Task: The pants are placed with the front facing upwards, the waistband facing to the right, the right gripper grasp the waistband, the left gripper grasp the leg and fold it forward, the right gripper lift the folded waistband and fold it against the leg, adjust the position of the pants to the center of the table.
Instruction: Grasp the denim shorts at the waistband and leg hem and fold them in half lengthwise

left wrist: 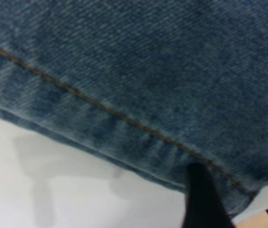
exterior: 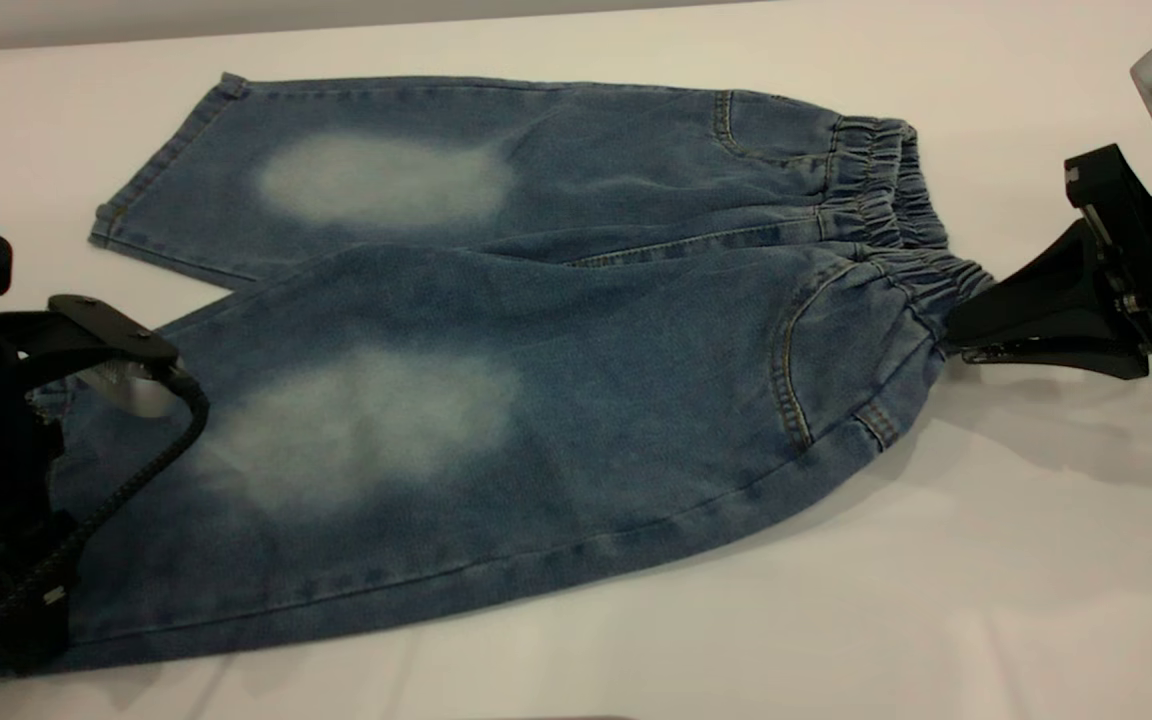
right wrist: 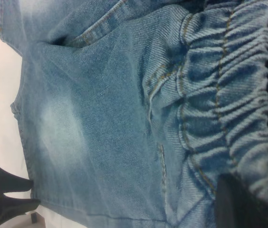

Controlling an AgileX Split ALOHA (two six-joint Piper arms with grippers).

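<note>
**Q:** Where do the pants lie?

**A:** The pants sprawl front-up across the middle of the white desk, legs running toward the left of the frame and the waistband bunched at the right. Pale faded ovals mark both knees. The far leg reaches the upper left; the near leg, overlapping it, fills the lower left and centre.

**Q:** What is the right gripper doing?

**A:** The right gripper, at the right edge of the exterior frame, has its black tapered fingers pinched together on the near end of the waistband, where the gathered denim is drawn toward the claw. Its wrist view shows the ruched elastic close up, with one dark finger pressed against the band at the lower right of that frame.

**Q:** And the left gripper?

**A:** The left gripper sits at the left edge of the exterior frame, over the hem end of the near leg, its braided cable trailing down across the denim. In its wrist view one dark finger meets the stitched hem at the lower right of the frame, white desk beneath. Those fingers are still closing, not yet shut on the leg.
</note>
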